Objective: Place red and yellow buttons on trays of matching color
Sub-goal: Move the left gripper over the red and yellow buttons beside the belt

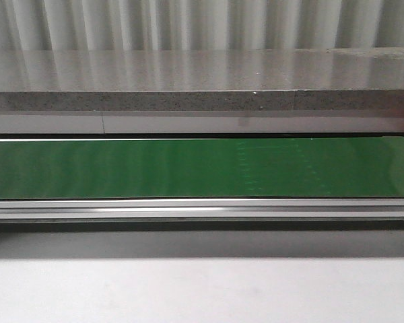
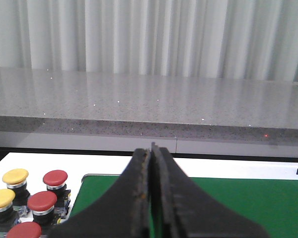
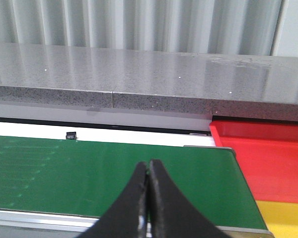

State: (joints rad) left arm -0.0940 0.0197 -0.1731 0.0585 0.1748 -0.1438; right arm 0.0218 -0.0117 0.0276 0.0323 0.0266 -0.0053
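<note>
Closest to the lens in each wrist view is a black pincer: the left pincer [image 2: 151,198] and the right pincer [image 3: 148,198] both have their jaws pressed together and hold nothing.

Past them runs the green belt [image 1: 202,168], long and bare, with the grey bench [image 1: 188,74] far behind it. At the right end of the belt lie one red tray [image 3: 268,163] and, nearer, one yellow tray [image 3: 285,218].

At the left end stand the buttons: three red buttons [image 2: 55,177] and two yellow buttons [image 2: 15,175], close together, partly cut by the frame edge. They look like hard, light plastic with smooth domed caps, probably slippery on top; I would grip the sides of the cap or the dark body under it.
</note>
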